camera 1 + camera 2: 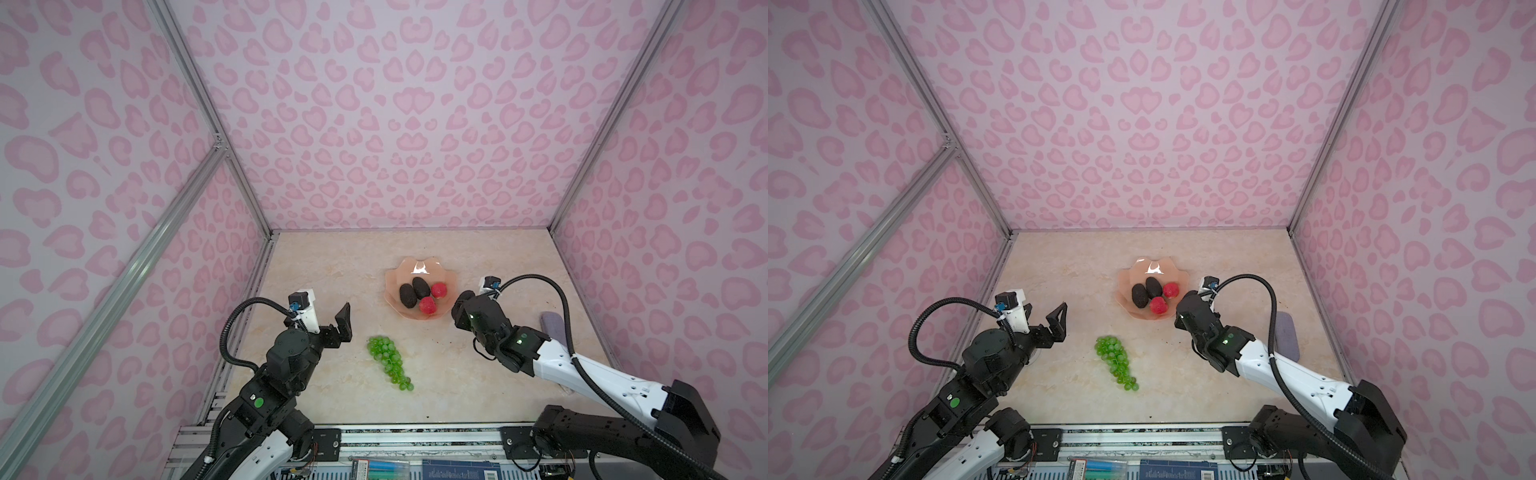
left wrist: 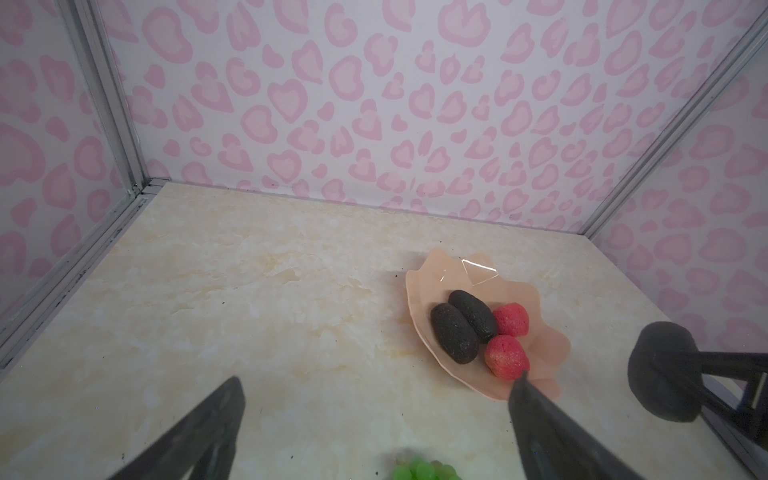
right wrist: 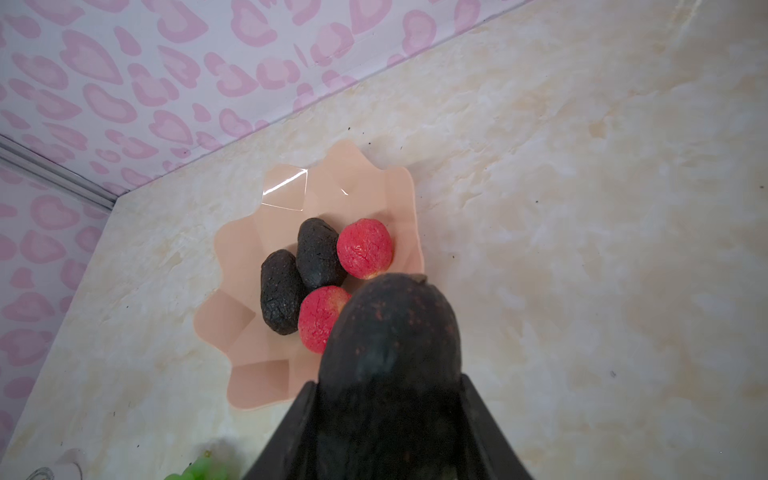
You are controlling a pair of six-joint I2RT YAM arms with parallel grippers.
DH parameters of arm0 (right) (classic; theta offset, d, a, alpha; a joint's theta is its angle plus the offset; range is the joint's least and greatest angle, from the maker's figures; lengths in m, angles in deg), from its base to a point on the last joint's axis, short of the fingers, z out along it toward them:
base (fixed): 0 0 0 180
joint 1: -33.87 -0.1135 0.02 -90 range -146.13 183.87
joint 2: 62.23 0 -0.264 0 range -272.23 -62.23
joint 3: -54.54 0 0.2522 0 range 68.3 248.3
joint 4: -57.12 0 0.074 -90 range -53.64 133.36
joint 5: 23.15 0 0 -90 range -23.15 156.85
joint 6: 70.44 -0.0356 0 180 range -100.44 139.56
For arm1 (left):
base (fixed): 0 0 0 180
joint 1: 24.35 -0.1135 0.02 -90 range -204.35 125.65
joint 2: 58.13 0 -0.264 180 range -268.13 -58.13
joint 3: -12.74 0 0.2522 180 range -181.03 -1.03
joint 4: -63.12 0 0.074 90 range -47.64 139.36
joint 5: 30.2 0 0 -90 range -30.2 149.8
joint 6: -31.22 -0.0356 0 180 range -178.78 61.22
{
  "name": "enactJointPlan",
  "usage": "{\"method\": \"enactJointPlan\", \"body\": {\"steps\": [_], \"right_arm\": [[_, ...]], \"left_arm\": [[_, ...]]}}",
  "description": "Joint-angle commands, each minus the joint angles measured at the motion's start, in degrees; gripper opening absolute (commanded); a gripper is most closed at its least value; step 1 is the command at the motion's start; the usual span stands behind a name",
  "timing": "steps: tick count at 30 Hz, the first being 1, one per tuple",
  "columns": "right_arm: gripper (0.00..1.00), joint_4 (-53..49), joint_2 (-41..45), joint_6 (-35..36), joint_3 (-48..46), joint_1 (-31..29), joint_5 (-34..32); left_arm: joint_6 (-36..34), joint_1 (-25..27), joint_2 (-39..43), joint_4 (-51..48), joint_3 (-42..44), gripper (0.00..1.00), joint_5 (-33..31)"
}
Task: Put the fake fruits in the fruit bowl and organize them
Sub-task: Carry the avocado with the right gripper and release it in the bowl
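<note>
The peach-pink fruit bowl [image 1: 392,277] [image 1: 1124,279] holds two black avocados [image 1: 407,296] [image 1: 420,286] and two red fruits [image 1: 438,289] [image 1: 427,305]. My right gripper [image 3: 388,382] is shut on a third black avocado [image 3: 390,328] [image 2: 660,374], held just off the bowl's right rim. In both top views its wrist hides the jaws. The green grapes [image 1: 388,360] [image 1: 1116,360] [image 2: 424,469] lie on the table in front of the bowl. My left gripper [image 1: 328,311] [image 1: 1042,313] [image 2: 378,386] hangs open and empty, left of the grapes.
A lavender oblong object [image 1: 552,328] [image 1: 1287,336] lies by the right wall, partly under my right arm. Pink patterned walls with metal rails [image 1: 266,266] enclose the marble tabletop [image 1: 332,270] on three sides.
</note>
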Motion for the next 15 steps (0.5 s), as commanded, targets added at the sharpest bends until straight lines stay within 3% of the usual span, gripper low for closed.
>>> {"method": "enactJointPlan", "body": {"steps": [1, 10, 15], "right_arm": [[0.28, 5.2, -4.7, 2.3, 2.5, 2.0, 3.4], [0.29, 8.8, -19.7, 1.8, 8.6, 5.5, 10.0], [0.37, 9.3, -24.3, 0.3, 9.8, 5.5, 10.1]], "left_arm": [[0.2, 0.0, 0.2, 0.1, 0.3, 1.0, -0.5], [0.2, 0.0, 0.5, 0.0, 0.1, 0.98, -0.2], [0.1, 0.0, 0.7, -0.2, -0.1, 0.98, -0.4]]}}
